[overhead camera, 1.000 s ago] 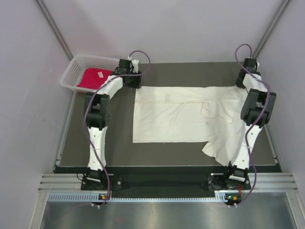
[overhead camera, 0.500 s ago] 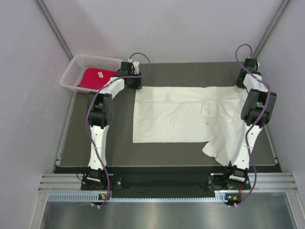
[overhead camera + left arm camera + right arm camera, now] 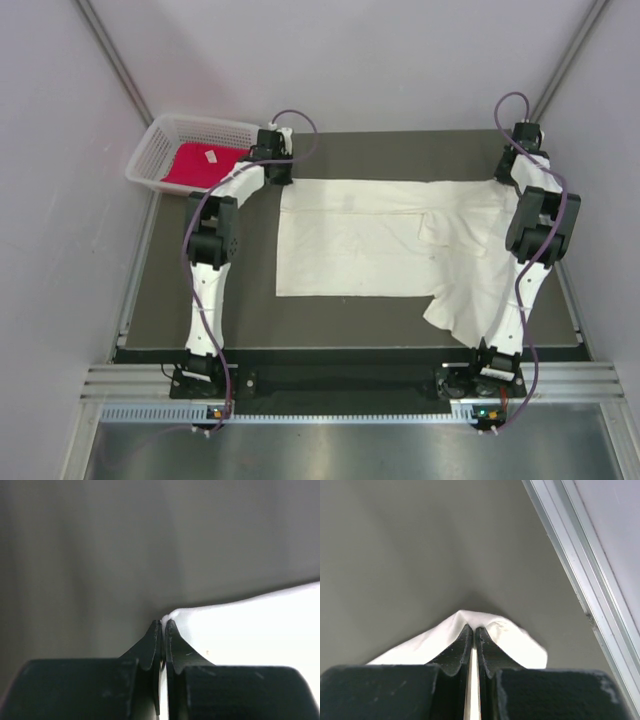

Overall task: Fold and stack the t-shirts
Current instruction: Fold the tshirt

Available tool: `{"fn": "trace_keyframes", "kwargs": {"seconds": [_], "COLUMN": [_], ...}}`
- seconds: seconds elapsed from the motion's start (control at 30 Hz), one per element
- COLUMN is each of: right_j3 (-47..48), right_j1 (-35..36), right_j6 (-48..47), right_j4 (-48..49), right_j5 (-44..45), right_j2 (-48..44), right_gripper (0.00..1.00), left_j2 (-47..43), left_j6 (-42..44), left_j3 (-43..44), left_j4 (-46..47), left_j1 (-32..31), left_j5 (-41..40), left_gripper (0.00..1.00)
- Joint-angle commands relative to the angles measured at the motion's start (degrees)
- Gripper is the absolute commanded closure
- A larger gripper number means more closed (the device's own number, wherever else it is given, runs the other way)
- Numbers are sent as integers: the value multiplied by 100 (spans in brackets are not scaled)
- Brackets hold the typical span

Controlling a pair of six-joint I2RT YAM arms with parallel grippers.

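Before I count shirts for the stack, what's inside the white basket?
A red-magenta t-shirt with a small white tag lies in the basket; anything beneath it is hidden.

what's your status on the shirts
Left gripper shut on cream shirt far-left corner. Right gripper shut on far-right corner. Red shirt in basket. No obstruction seen.

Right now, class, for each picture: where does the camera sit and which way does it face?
Top external: above, behind the bases, looking down on the table; both arms show whole.
Left wrist: on that wrist, looking along the left gripper, shut on the cream t-shirt.
Right wrist: likewise, the right gripper shut on it too.
Shared: all show the cream t-shirt.
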Motion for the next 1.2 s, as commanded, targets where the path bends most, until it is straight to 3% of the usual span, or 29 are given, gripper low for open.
{"fn": "trace_keyframes", "kwargs": {"seconds": [0.0,0.17,0.6,0.63,0.67,0.7,0.77,0.9,1.03,1.17], "right_j3": [176,167,887,983,1193,1317,1581,1591,1573,909], "right_j1": [-26,26,211,202,211,211,202,211,194,202], "right_j6": [31,197,444,435,426,435,444,453,391,531], "right_j4": [282,510,827,705,608,503,169,-201,-842,-1177], "right_j5": [-68,-244,-807,-850,-886,-877,-746,-456,-148,55], "right_j2": [-117,-117,296,331,366,436,463,156,-248,-1089], "right_gripper": [100,100,98,95,89,78,69,49,46,46], "left_j2": [-148,-166,194,177,151,125,2,-306,-841,-1501], "left_j6": [40,128,199,207,216,199,146,-38,-223,-468], "left_j3": [58,111,866,901,937,946,928,814,411,-100], "left_j4": [323,542,464,394,350,323,174,-187,-319,-354], "left_j1": [166,210,254,254,254,254,254,245,201,96], "left_j5": [-1141,-1599,-1846,-1776,-1767,-1758,-1696,-1705,-1556,-1082], "left_gripper": [100,100,100,98,82,74,56,50,48,48]}}
